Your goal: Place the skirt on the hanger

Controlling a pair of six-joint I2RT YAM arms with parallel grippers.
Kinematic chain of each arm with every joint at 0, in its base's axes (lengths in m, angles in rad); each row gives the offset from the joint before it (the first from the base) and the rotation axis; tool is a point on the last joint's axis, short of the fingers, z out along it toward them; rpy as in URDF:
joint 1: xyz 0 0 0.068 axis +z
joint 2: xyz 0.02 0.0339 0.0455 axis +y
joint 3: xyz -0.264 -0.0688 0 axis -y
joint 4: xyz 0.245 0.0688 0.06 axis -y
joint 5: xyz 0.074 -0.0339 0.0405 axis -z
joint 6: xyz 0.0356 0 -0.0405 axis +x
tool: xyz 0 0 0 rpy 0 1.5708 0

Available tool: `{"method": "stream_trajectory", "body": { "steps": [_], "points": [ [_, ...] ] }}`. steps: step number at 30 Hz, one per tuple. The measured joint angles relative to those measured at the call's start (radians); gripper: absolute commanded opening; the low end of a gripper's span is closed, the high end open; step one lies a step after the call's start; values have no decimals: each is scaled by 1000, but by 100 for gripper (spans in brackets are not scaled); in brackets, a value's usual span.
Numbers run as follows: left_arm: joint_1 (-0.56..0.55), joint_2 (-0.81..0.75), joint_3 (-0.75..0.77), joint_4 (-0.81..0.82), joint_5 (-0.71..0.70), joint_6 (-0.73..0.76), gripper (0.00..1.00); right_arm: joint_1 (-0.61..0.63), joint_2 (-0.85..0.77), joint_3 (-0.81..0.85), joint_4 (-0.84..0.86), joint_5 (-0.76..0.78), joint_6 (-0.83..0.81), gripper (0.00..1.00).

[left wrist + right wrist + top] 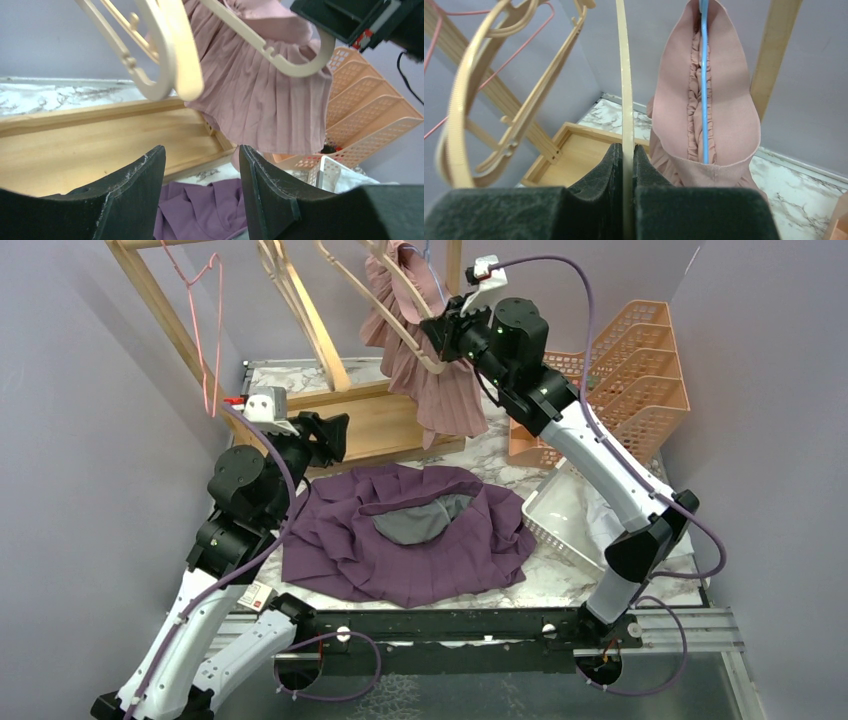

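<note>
A purple skirt [400, 535] lies spread on the marble table, its grey lining showing at the waist; the left wrist view catches part of the skirt [200, 210] below my fingers. My right gripper [437, 335] is raised at the rack and shut on the lower end of a cream plastic hanger [390, 315]. In the right wrist view this hanger [625, 100] runs as a thin strip straight between the pressed pads of the gripper [627, 155]. My left gripper [335, 435] hovers open at the skirt's far left edge, nothing between its fingers [202, 155].
A pink pleated skirt [440, 390] hangs on a blue hanger [704, 75] right beside the held hanger. More cream hangers [300, 310] and a pink wire hanger [205, 330] hang on the wooden rack [370, 420]. An orange basket [630, 370] and white basket [570, 515] stand on the right.
</note>
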Motion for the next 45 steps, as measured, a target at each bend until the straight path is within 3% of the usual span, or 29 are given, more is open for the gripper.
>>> {"method": "stream_trajectory", "body": {
  "steps": [6, 10, 15, 22, 28, 32, 38, 45],
  "points": [
    [0, 21, 58, -2, -10, 15, 63, 0, -110, -140, 65, -34, -13, 1],
    [0, 32, 91, -2, -3, 33, 84, 0, -222, -286, 95, -65, -26, 1],
    [0, 36, 104, -3, 40, 79, 99, 0, -428, -531, 105, -134, -52, 1],
    [0, 43, 134, -23, 144, 138, 99, 0, -737, -791, 7, -272, -77, 1],
    [0, 1, 68, 1, 308, 208, 94, 0, -933, -957, -120, -428, -155, 1],
    [0, 1, 42, -7, 511, 314, 94, 1, -987, -975, -235, -506, -228, 1],
    [-1, 1, -19, -144, 911, 537, 92, 1, -1038, -974, -328, -568, -306, 1],
    [-1, -2, -66, -177, 1007, 600, 89, 1, -1078, -952, -417, -604, -357, 1]
  ]
}}
